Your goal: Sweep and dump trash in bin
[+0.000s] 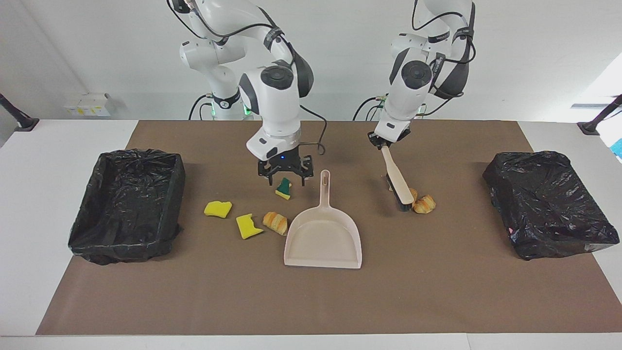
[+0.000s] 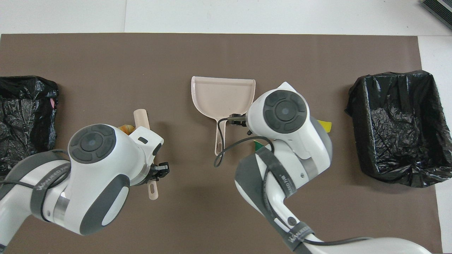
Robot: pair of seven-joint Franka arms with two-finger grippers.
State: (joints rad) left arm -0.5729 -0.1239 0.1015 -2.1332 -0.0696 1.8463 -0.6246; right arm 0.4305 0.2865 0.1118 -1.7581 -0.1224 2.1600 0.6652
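Note:
My left gripper (image 1: 384, 144) is shut on the handle of the beige hand brush (image 1: 397, 181). The brush's black bristles press against a clump of pastry trash (image 1: 424, 204), toward the left arm's end from the beige dustpan (image 1: 323, 237). My right gripper (image 1: 286, 181) stands open, well above the table near the dustpan's handle. Two yellow sponge chunks (image 1: 217, 209) (image 1: 249, 226) and another pastry (image 1: 275, 222) lie beside the dustpan. In the overhead view the arms hide most trash. Only the dustpan (image 2: 222, 92), the brush (image 2: 141, 118), a pastry edge (image 2: 124, 128) and bits of a yellow and a green-faced sponge chunk show.
An open bin lined with black plastic (image 1: 127, 201) (image 2: 394, 123) stands at the right arm's end of the brown mat. A second black-bagged bin (image 1: 548, 204) (image 2: 24, 116) sits at the left arm's end.

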